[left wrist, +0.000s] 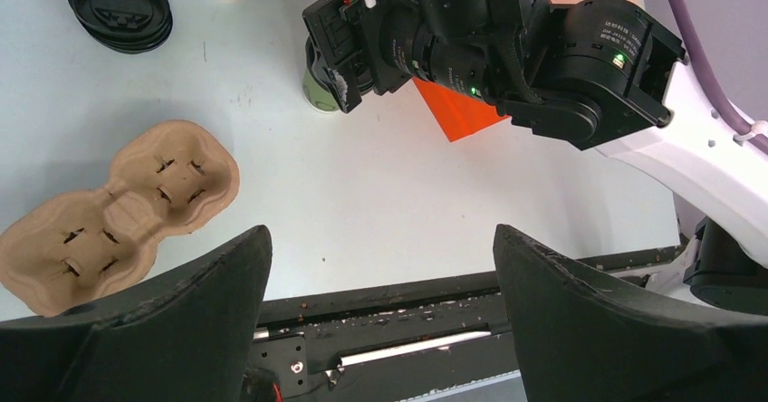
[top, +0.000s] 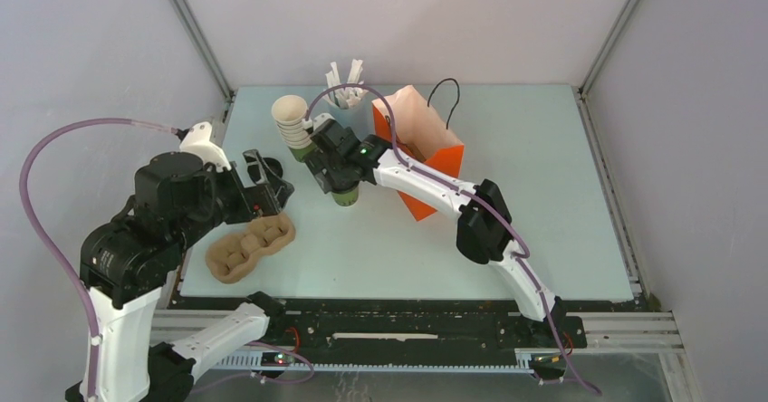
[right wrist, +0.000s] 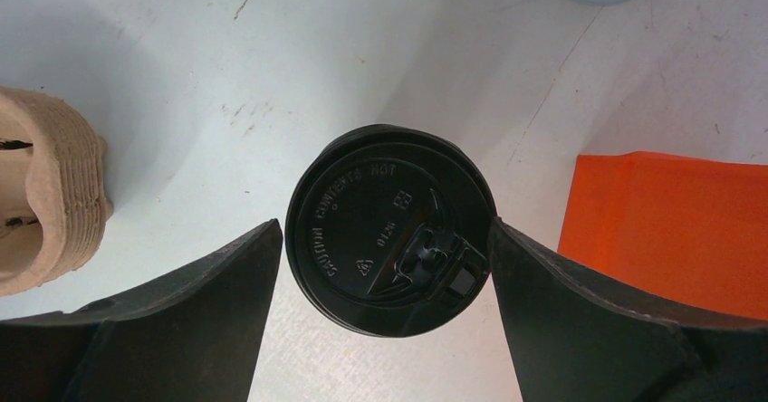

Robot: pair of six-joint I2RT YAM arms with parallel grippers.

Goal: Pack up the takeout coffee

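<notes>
Evidently the step in hand is the pickup of the takeout coffee [top: 345, 196]. The small green cup stands upright on the bench [top: 534, 194], just left of the orange paper bag [top: 436, 159] and well apart from the moulded pulp carrier [top: 251, 246] that lies near the front left edge. The right claw [right wrist: 382, 239] hangs at a slant over the cup. In its wrist view the black lid [right wrist: 371, 203] sits squarely between the two fingers, which are spread wide; one looks to be touching the lid's rim and the other shows a thin gap. Whether they have taken hold of the cup I cannot tell, and it appears to rest on the bench. The left claw [left wrist: 380, 239] hovers above the front of the bench with its fingers wide apart and nothing between them, the carrier just off to its left. The next move, as I judge it, calls for a firm but gentle squeeze on the cup wall below the lid, since paper gives and a pinch on the rim could pop the lid off. A straight lift should follow, to keep the cup level. It is probably bound for a pocket of the carrier or for the bag's open mouth; which one cannot be told from here. The bag's edge stands close on the right and should be cleared on the way up.
</notes>
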